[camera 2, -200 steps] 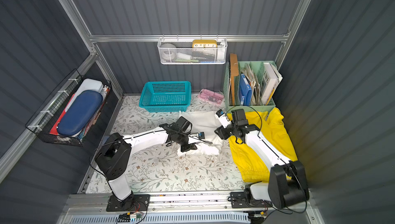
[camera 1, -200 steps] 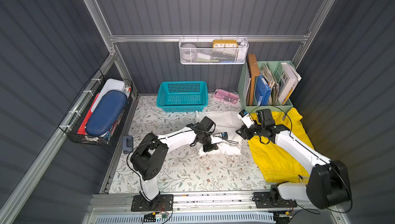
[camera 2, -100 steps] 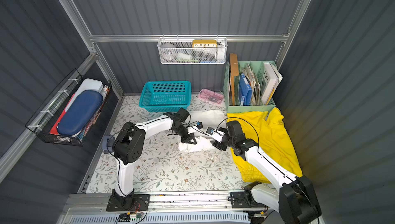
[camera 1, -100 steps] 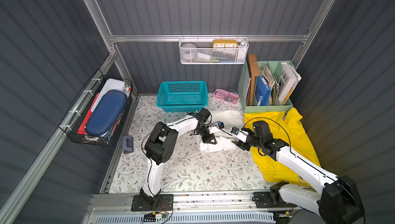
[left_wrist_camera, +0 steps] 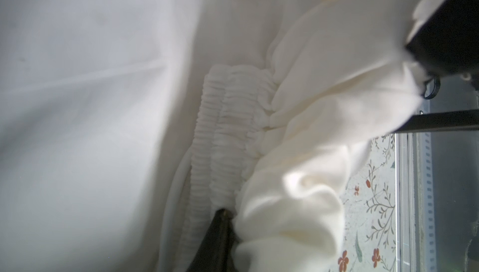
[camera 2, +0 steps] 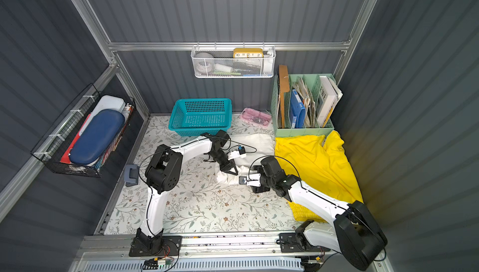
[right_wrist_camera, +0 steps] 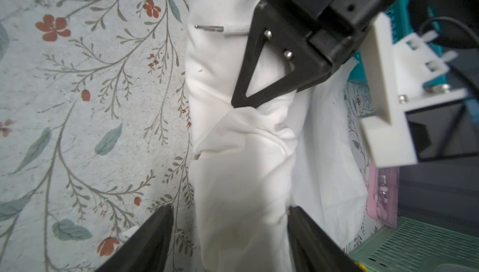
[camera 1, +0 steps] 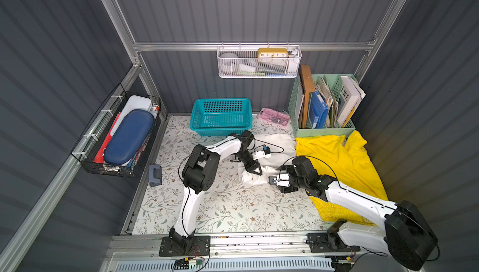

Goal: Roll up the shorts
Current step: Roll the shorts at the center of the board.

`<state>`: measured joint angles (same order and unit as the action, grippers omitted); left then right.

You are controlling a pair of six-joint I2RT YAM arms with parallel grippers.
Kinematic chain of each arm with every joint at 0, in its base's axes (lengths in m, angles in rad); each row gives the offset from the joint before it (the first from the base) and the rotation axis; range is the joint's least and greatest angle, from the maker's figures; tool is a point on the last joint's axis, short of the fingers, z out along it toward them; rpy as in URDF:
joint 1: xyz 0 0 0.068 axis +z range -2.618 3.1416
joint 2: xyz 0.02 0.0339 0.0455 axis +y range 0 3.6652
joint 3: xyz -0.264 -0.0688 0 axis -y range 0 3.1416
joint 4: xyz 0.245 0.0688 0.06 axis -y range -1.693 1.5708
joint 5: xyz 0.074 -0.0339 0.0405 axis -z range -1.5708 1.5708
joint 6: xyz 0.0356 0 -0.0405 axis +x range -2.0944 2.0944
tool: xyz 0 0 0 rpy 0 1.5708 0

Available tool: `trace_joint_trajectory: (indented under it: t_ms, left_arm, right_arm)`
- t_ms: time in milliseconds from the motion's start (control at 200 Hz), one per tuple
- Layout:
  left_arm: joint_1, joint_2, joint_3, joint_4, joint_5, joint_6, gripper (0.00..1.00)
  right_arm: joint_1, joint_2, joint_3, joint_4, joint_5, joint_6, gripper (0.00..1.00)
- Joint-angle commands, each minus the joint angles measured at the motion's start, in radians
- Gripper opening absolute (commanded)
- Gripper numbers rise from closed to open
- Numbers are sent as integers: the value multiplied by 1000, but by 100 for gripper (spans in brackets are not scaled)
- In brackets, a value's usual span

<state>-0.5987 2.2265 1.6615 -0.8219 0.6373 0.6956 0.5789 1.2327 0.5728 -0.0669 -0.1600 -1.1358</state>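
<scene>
White shorts (camera 1: 278, 145) lie mid-mat, in front of the teal basket (camera 1: 220, 113). Their near portion is gathered into a loose roll (right_wrist_camera: 243, 169) on the floral mat (camera 1: 220, 206). Yellow shorts (camera 1: 344, 161) lie spread and unrolled just beside them, on the right arm's side. Left gripper (camera 1: 255, 171): jaws almost together, apparently pinching a fold on top of the roll; in the left wrist view one finger is buried in cloth, so this grip is a judgement, not a certainty. Right gripper (right_wrist_camera: 229, 211): jaws spread, fingers astride one end of the roll, clamping nothing. Likely hazards:
(a) with that end unheld, the soft roll may slacken or unwind if the left pinch lifts;
(b) pull from a single pinch point may skew the roll into a cone;
(c) the bulky elastic waistband (left_wrist_camera: 225, 128) may spring the layers apart;
(d) the exposed drawstring tip (right_wrist_camera: 210, 27) may snag a finger;
(e) the right arm, crossing the yellow pair's edge, may drag it along.
</scene>
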Motion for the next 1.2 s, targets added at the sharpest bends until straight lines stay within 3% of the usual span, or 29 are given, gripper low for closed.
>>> trace_joint_trajectory:
  t_ms: [0,345,655,765,865,985,1121,1191,1196]
  left_arm:
    - [13,61,9,-18,-73,30,24]
    - [14,59,8,-17,-72,38,25]
    - [14,67,5,-16,-81,41,32]
    - [14,55,-6,-5,-89,41,41]
    - [14,40,-21,7,-96,41,55]
    - [14,22,-35,21,-108,39,67]
    - [14,-18,-61,51,-129,32,78]
    - [14,-54,-79,73,-147,29,88]
    - [14,-57,-81,74,-148,28,94]
  right_arm:
    - [11,59,-5,29,76,-56,75]
    - [14,265,24,171,222,-100,75]
    - [-6,350,51,173,215,-98,67]
    - [-28,364,81,107,175,-73,50]
    - [-40,365,92,86,141,-58,21]
    - [-48,364,102,64,116,-46,0]
    - [-54,353,113,24,95,-30,0]
    - [-59,337,120,-7,71,-9,0]
    - [-60,336,120,-11,70,-7,0]
